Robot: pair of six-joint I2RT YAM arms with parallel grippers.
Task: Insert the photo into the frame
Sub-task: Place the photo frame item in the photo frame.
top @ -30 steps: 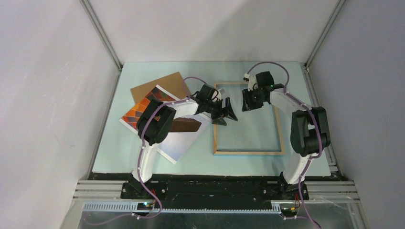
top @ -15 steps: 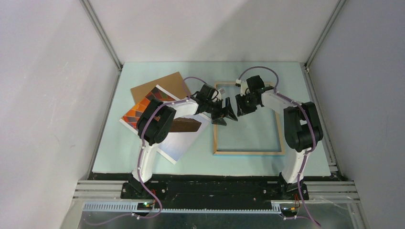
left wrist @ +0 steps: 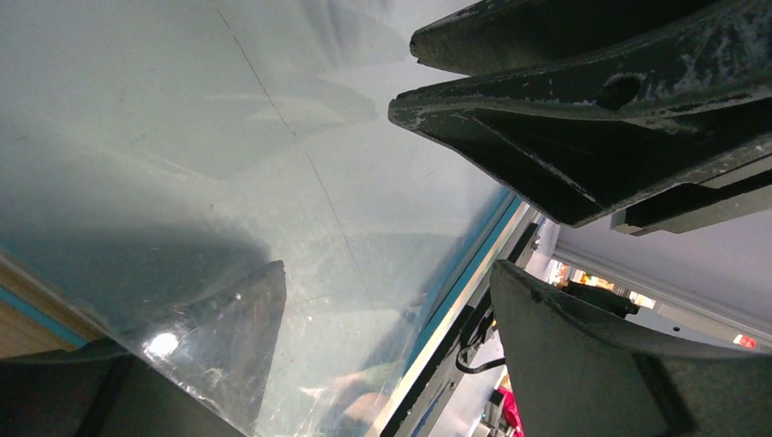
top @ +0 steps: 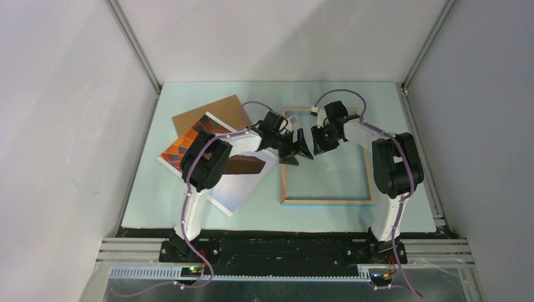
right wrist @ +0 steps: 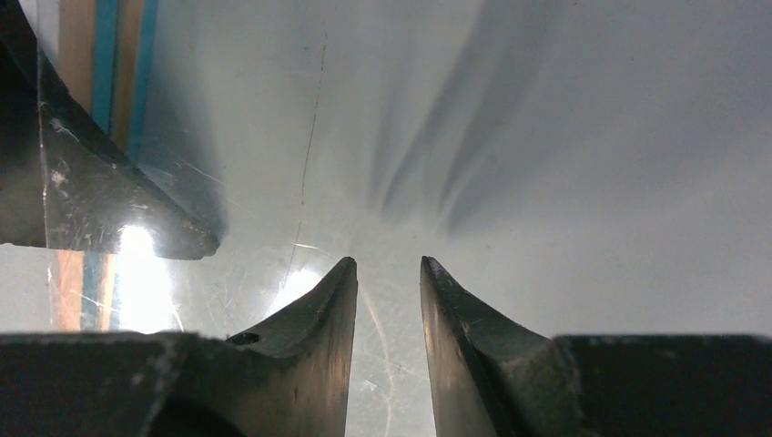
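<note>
Left pincer (top: 299,150) is spread wide over the left side of the frame (top: 327,201), the right pincer (top: 317,141) has only a small gap and holds nothing, and the photo (top: 234,189) lies slanted further left, under the nearer left arm (top: 204,160).

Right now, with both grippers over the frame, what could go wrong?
1. The left gripper and right gripper stand very close above the left side of the frame; they may collide.
2. The photo lies under the left arm; a low sweep could drag it.
</note>
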